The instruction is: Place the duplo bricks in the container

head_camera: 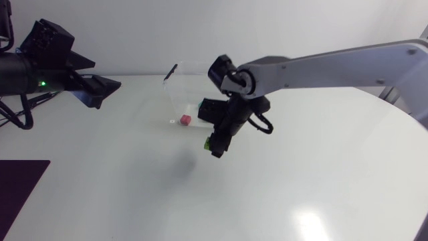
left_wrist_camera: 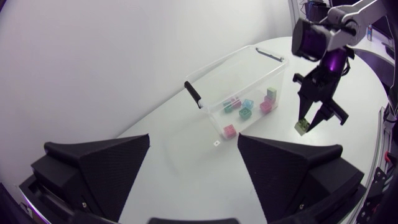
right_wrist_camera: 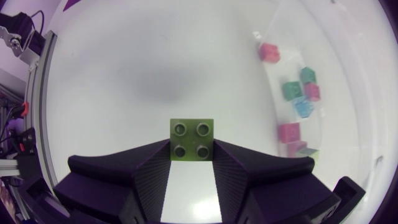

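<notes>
Right pincer (head_camera: 217, 146) pinches a green brick (right_wrist_camera: 191, 132) by two opposite flat sides, seemingly above the bench (head_camera: 301, 187), beside the clear container (left_wrist_camera: 249, 74). Light, stiff, smooth plastic, likely slippery. Left pincer (left_wrist_camera: 193, 168) hangs spread, well apart.

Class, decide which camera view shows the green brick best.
The right wrist view: the green brick sits large in the right gripper, four studs clear. The head view shows only a green speck; the left wrist view, a small block.

Head camera overhead; both wrist cameras toward container (left_wrist_camera: 214, 102)
</notes>
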Robot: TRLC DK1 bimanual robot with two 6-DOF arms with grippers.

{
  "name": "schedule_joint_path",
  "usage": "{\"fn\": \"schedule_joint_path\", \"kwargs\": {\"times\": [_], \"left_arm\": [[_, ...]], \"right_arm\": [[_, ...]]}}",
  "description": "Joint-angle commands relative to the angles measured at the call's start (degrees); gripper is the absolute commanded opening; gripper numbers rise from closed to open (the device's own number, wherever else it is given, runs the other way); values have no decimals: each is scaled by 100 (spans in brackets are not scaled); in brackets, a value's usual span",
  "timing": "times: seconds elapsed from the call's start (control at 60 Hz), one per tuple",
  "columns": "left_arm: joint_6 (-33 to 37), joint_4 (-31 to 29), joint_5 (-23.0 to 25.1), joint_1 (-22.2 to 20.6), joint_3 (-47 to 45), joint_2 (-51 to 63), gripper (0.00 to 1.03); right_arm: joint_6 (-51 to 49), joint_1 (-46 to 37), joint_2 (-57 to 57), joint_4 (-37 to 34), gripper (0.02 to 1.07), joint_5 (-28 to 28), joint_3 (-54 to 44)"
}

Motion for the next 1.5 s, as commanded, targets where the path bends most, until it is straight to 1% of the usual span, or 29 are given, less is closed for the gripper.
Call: {"fn": "schedule_joint_path", "kwargs": {"times": [0.0, 0.133, 0.35, 0.667, 0.817, 0.983, 1.167, 1.2, 1.25, 1.283, 1.3, 1.317, 1.333, 1.35, 1.4, 1.483], "left_arm": [[-280, 6, -59, 92, -269, -215, 99], [-518, 6, -59, 233, -533, -558, 99], [-799, 6, -59, 382, -1113, -1287, 99], [-1028, 103, -33, 628, -2089, -2386, 99], [-1071, 138, -33, 778, -2449, -2746, 99], [-1159, 129, 11, 760, -2897, -3353, 99], [-1177, -20, 11, 804, -3134, -3906, 99], [-1177, -38, 11, 813, -3178, -4003, 99], [-1186, -82, 11, 830, -3240, -4117, 99], [-1186, -108, 11, 857, -3275, -4179, 99], [-1186, -108, 11, 883, -3284, -4196, 99], [-1186, -108, 20, 909, -3284, -4196, 99], [-1186, -117, 20, 936, -3284, -4196, 99], [-1186, -108, 29, 953, -3284, -4205, 99], [-1186, -108, 37, 1059, -3293, -4284, 99], [-1186, -108, 37, 1103, -3328, -4399, 99]], "right_arm": [[198, -68, -490, -94, 32, 39, -59], [435, -218, -832, -111, 32, 48, 143], [725, -508, -824, -85, 32, 153, 679], [1138, -947, -261, 73, 33, 276, 1707], [1349, -1053, 82, 232, 33, 338, 1997], [1498, -1167, 398, 443, 33, 373, 2217], [1613, -1246, 794, 627, 35, 496, 2498], [1639, -1264, 864, 636, 40, 496, 2551], [1648, -1290, 952, 645, 56, 505, 2639], [1657, -1299, 996, 645, 75, 522, 2701], [1657, -1316, 1022, 636, 88, 531, 2727], [1683, -1325, 1022, 636, 97, 540, 2745], [1692, -1334, 1031, 636, 102, 549, 2753], [1700, -1334, 1022, 645, 104, 557, 2753], [1700, -1334, 952, 680, 103, 601, 2709], [1718, -1343, 670, 856, 103, 716, 2454]]}}
